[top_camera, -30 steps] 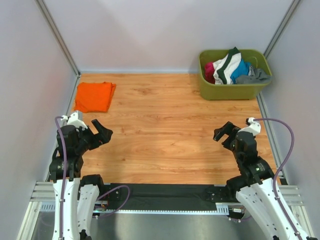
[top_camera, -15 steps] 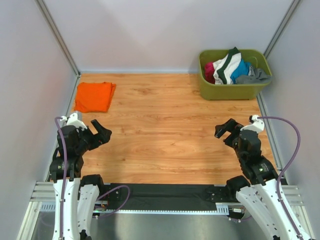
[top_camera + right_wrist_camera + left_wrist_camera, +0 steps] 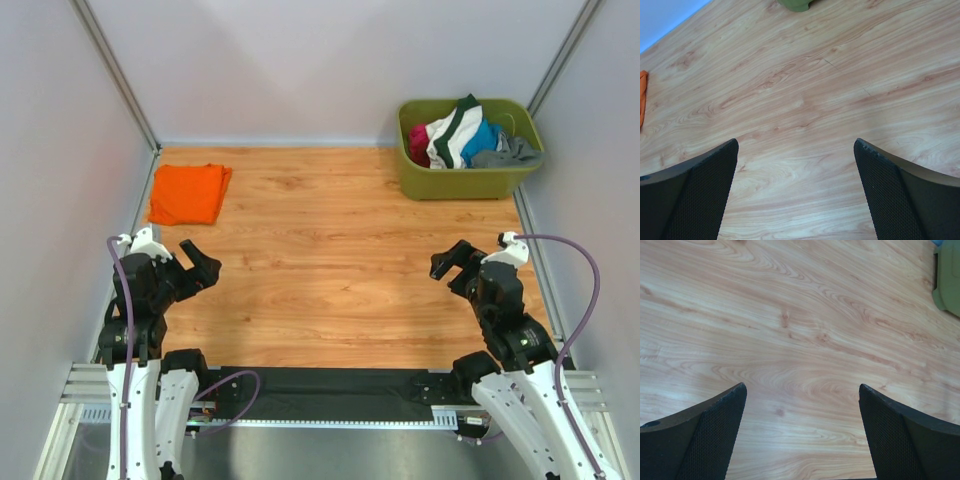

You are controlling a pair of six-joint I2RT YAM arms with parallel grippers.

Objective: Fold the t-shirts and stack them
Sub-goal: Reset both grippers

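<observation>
T-shirts (image 3: 462, 135) heaped in the tub (image 3: 470, 182) await folding. The orange t-shirt (image 3: 188, 194) lies folded at the worktop's (image 3: 330, 230) far-left corner. Left claw (image 3: 205, 262) and right claw (image 3: 447, 260) hover spread and empty. Probable next move: the right claw reaches into the tub.

I can read no text, label, brand, number or sign in any of my views. The folded orange t-shirt (image 3: 188, 194) at the far left is plain, the wall of the green tub (image 3: 460, 182) at the far right bears no marking I can make out, and the wooden table (image 3: 330, 250) shows only grain.
</observation>
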